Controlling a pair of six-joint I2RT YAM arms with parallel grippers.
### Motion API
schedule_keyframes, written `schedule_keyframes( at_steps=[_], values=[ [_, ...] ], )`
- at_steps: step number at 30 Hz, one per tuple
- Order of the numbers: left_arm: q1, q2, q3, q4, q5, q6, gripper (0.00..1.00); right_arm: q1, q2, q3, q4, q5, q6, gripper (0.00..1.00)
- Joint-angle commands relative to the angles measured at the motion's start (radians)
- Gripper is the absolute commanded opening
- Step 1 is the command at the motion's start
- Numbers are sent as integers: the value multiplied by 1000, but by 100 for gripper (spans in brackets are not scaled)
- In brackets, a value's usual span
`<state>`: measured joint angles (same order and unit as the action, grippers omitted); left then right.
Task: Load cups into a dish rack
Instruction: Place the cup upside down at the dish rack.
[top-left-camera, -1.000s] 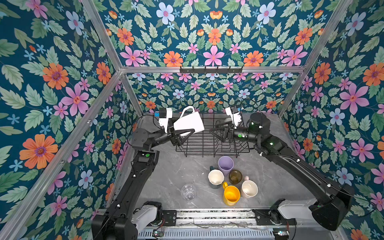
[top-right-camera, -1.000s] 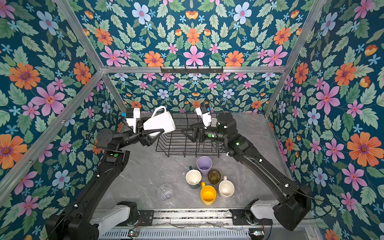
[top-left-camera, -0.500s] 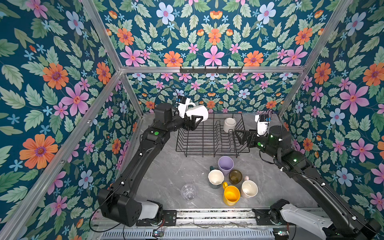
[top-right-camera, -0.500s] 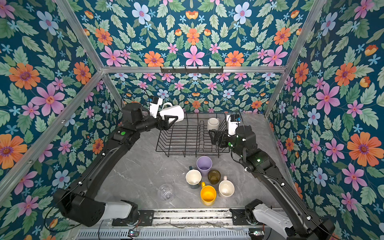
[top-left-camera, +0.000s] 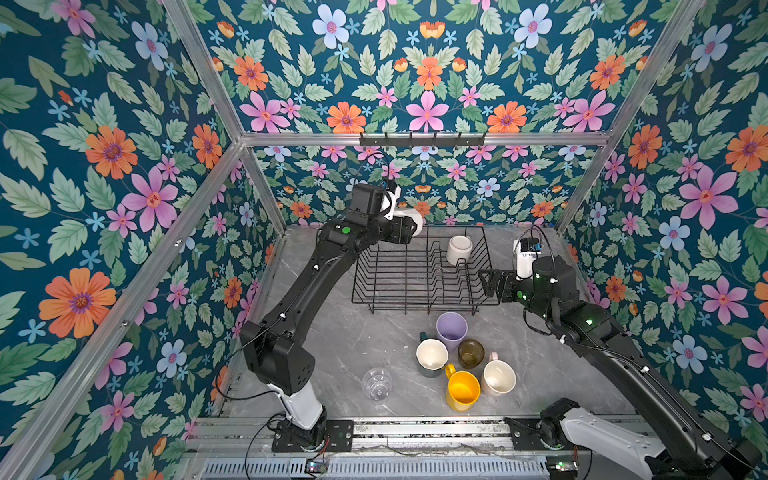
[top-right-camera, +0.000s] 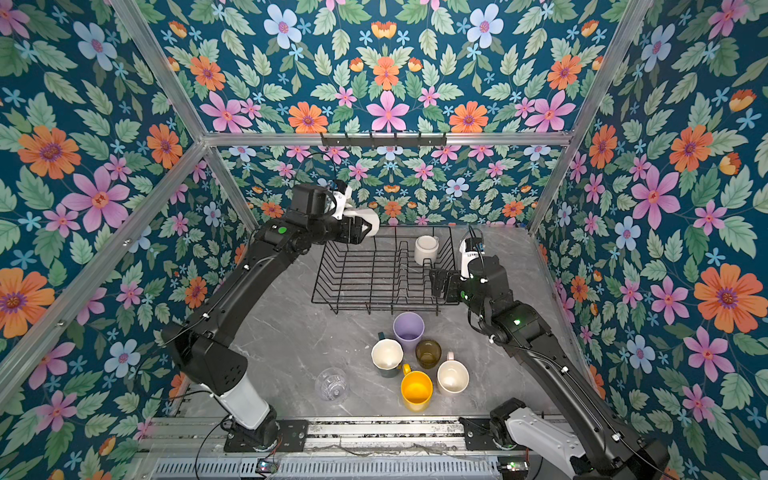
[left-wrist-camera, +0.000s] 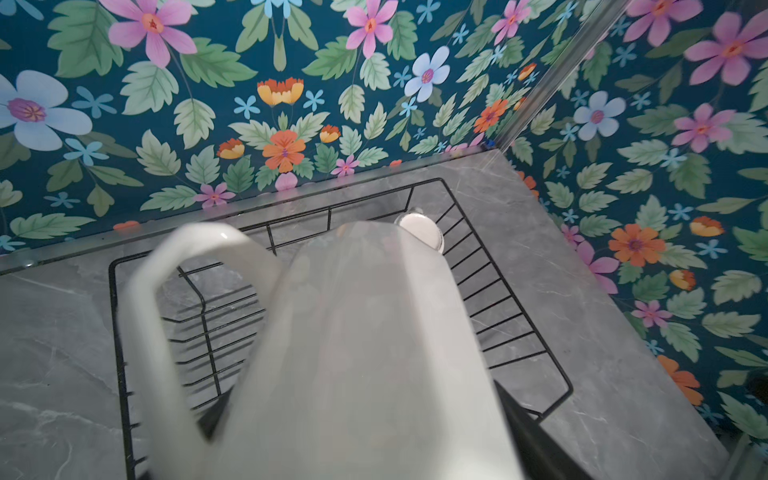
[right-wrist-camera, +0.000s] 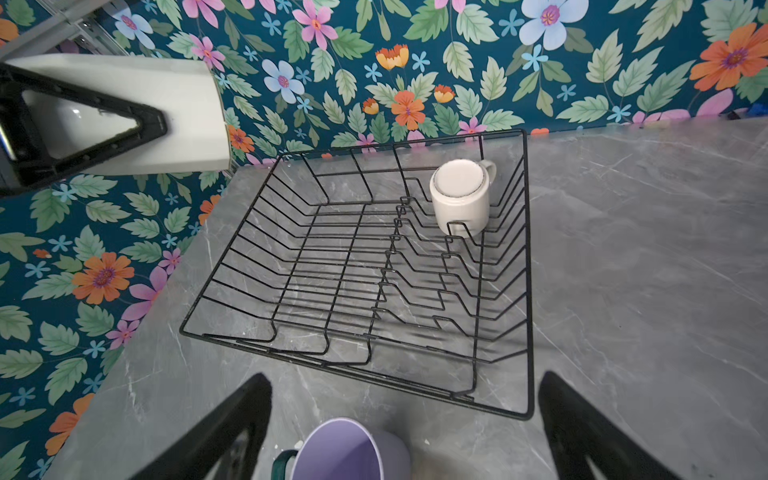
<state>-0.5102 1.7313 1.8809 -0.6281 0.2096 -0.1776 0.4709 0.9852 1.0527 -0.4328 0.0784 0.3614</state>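
Note:
My left gripper (top-left-camera: 405, 232) is shut on a white mug (top-left-camera: 411, 216), held on its side in the air above the back left corner of the dish rack (top-left-camera: 424, 301). In the left wrist view this mug (left-wrist-camera: 353, 353) fills the space between the fingers (left-wrist-camera: 536, 440). Another white mug (top-left-camera: 459, 249) stands upside down in the rack's back right corner. My right gripper (right-wrist-camera: 405, 378) is open and empty, beside the rack's front right corner. On the table in front stand a lilac tumbler (top-left-camera: 451, 330), dark green mug (top-left-camera: 432, 357), olive glass (top-left-camera: 470, 353), yellow mug (top-left-camera: 462, 390), pink mug (top-left-camera: 498, 377) and clear glass (top-left-camera: 377, 384).
Floral walls close in the table on three sides. A black hook rail (top-left-camera: 422, 140) runs along the back wall above the rack. The arms' metal base rail (top-left-camera: 395, 432) lines the front edge.
My left arm has carried the white mug from the rack's left side to above its back left corner. My right gripper left a mug in the rack, opened wide and drew back rightwards.

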Motion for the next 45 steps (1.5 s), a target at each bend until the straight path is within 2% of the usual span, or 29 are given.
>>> schedule_keyframes(
  at_steps=[1, 10, 20, 45],
  values=[
    [-33, 40, 59, -15, -110, 3, 0, -14, -7, -7, -20, 15, -15, 99],
    [-82, 211, 218, -64, -189, -10, 0, -35, -35, -46, -36, -28, -15, 99],
    [-109, 379, 359, -67, -186, -26, 0, -35, -75, -106, -50, -48, 5, 99],
    [-129, 609, 433, 5, -203, -48, 0, -34, -99, -163, -82, -82, 30, 99]
  ],
)
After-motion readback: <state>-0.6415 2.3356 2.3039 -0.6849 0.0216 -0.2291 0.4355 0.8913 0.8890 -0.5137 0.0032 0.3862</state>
